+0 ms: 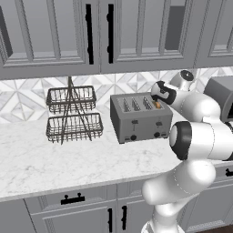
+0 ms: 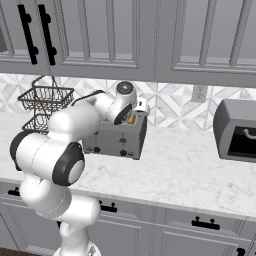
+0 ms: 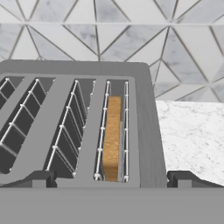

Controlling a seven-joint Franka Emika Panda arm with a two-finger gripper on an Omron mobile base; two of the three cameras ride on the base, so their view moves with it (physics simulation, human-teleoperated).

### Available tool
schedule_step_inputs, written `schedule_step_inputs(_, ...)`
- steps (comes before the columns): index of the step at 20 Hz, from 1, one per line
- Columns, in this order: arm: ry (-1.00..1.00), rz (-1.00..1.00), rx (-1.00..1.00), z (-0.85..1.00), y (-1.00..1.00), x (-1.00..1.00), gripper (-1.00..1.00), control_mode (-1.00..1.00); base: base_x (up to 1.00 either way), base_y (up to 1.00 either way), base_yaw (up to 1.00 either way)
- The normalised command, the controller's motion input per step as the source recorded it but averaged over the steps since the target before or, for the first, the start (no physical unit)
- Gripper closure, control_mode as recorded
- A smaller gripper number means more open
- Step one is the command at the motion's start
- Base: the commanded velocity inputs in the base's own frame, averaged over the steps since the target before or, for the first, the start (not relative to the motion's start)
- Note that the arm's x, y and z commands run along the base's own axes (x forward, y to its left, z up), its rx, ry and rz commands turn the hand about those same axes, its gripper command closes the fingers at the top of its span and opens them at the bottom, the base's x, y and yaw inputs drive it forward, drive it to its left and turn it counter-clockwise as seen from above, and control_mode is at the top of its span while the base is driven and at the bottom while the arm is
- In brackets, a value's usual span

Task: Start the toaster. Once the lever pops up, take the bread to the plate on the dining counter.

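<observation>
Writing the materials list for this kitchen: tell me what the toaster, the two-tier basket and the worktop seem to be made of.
Toaster: looks like brushed grey metal, matte and evenly shaded, with thin pale wire guards in the slots and black, probably plastic, levers and knobs.
Two-tier basket: dark wire mesh, see-through, likely coated metal.
Worktop: white stone with faint grey veins, marble or a lookalike, smooth.

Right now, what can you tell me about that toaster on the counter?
The toaster is a boxy grey metal one with four slots on top, two small black levers and two black knobs on its front. It stands upright on the white marble counter, near the tiled wall and right of a wire basket rack. One tan bread slice sits on edge in the rightmost slot.
</observation>
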Motion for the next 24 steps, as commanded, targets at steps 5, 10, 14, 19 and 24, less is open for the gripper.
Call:
schedule_step_inputs(5, 0.00, 0.00, 0.00, 0.00, 0.00, 0.00, -1.00, -1.00, 0.00, 0.00, 0.00)
schedule_step_inputs(10, 0.00, 0.00, 0.00, 0.00, 0.00, 0.00, -1.00, -1.00, 0.00, 0.00, 0.00)
schedule_step_inputs(14, 0.00, 0.00, 0.00, 0.00, 0.00, 0.00, -1.00, -1.00, 0.00, 0.00, 0.00)
schedule_step_inputs(19, 0.00, 0.00, 0.00, 0.00, 0.00, 0.00, -1.00, -1.00, 0.00, 0.00, 0.00)
schedule_step_inputs(24, 0.00, 0.00, 0.00, 0.00, 0.00, 0.00, -1.00, -1.00, 0.00, 0.00, 0.00)
